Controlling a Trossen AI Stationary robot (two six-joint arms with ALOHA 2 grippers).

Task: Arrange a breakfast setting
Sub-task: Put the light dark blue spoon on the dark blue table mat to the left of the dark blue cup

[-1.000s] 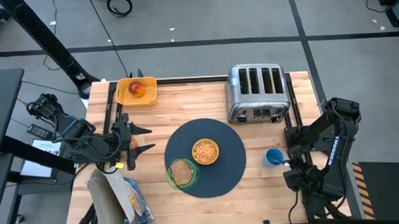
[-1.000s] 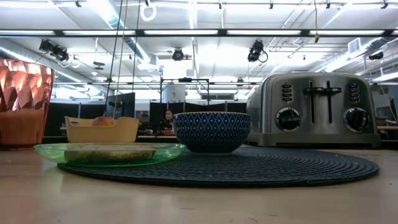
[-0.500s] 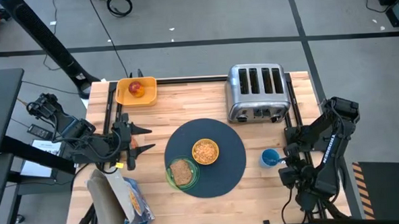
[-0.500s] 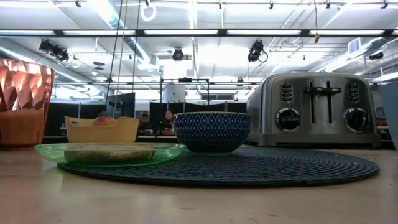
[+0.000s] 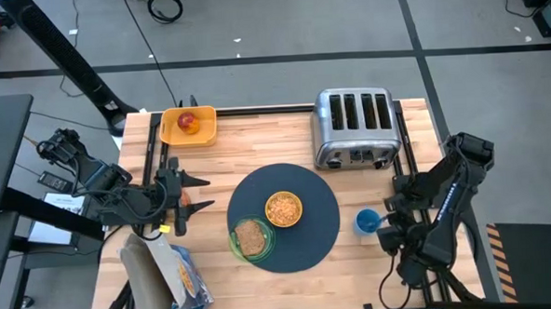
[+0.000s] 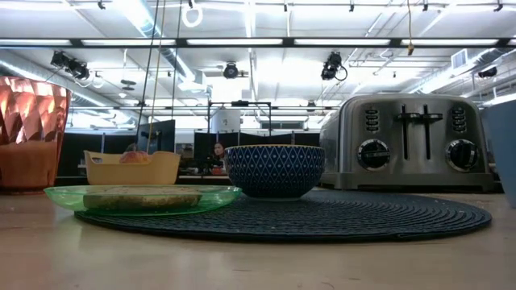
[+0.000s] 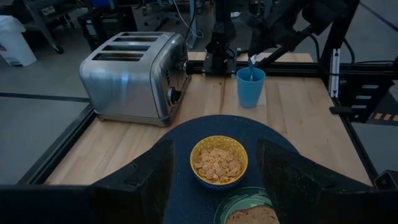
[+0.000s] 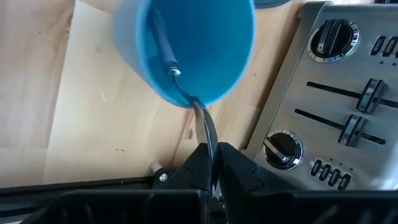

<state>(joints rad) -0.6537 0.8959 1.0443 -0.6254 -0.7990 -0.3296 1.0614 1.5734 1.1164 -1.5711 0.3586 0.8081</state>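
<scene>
Blue cup (image 5: 367, 222) has slid toward the mat (image 5: 313, 239) over the last second, about half a cup-width closer, dragged along by the right arm; everything else is where it was. Right claw (image 8: 211, 163) is clenched on the bowl end of the spoon (image 8: 186, 98), whose handle sits inside the cup, so the cup stands directly ahead of that claw on the desk (image 5: 256, 141), just off the mat's edge. Toaster (image 5: 354, 128) is beside the right claw, close to the cup but not touching it from above. Left claw (image 5: 191, 193) is parked over the opposite side of the desk with its fingers spread, holding nothing. Straight ahead of it, on the mat, is the yellow cereal bowl (image 5: 283, 209); the green plate with toast (image 5: 251, 238) lies nearer to it, overlapping the mat's edge and just beside the bowl. Past the bowl from the left wrist camera stands the blue cup with the spoon's bowl end sticking up. Red apple (image 5: 187, 123) sits in the orange-yellow tray (image 5: 205, 130), off to the side of the left claw at the desk's far corner. Orange tumbler (image 6: 28, 133) shows in the low view, at the frame's edge beside the plate.
</scene>
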